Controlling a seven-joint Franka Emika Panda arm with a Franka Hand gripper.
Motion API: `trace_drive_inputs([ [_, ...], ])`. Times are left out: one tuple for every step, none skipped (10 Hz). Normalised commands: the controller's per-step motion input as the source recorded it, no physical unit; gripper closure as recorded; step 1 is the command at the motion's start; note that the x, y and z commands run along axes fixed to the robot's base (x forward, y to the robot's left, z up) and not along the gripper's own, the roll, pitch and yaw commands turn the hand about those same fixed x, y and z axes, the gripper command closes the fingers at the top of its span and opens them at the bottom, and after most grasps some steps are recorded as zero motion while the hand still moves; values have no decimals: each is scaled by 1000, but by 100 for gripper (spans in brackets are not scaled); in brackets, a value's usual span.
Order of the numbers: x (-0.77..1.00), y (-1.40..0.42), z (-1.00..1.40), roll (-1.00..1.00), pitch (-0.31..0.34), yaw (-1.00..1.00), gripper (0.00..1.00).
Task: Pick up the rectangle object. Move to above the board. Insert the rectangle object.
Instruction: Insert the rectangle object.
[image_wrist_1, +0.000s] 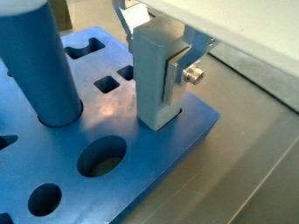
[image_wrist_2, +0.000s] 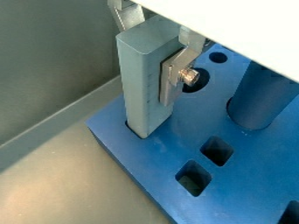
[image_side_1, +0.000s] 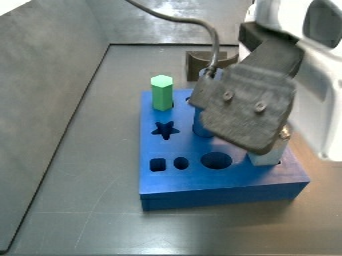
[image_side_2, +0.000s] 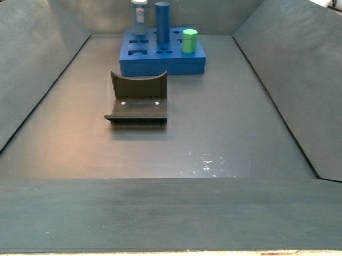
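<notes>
**Light-blue bar upright in the board, finger alongside**

Silver finger plate (image_wrist_1: 177, 68), bolt showing, lies flat against one face of the rectangle object (image_wrist_1: 158, 79) in both wrist views; the opposite finger is mostly hidden behind the bar, but the gripper (image_wrist_2: 149, 70) is clamped on it. Bar stands vertical, long axis running straight up into the gripper, foot sunk into the board (image_wrist_1: 176, 140) near a corner; whether it is seated, or how nearly so — cannot tell. Judgement: whether insertion is at its end stays open; what follows hinges on the bar being directly below and between the fingers, so any withdrawal should go straight up along that axis, not sideways.

Count, near to far: one light-blue bar; one dark-blue cylinder (image_wrist_1: 41, 66) standing in the board just beside it; one green hexagonal peg (image_side_1: 162, 94) at the far corner in a side view; one board. Open holes visible — a star, round ones, small squares.

Well apart on the grey floor, one fixture (image_side_2: 136, 98); beyond it the board and pegs, small, gripper not made out there.
</notes>
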Motion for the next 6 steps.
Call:
trace_drive_inputs([
  [354,-331,-806,460,80,0,100],
  [323,-380,-820,394,217,-60,100],
  [326,-363,-800,403,249,-80,100],
  [320,-297,-451,574,549,-137,100],
  [0,-71,137,731,989,-117,100],
  [0,-54,126,734,966,-157,100],
])
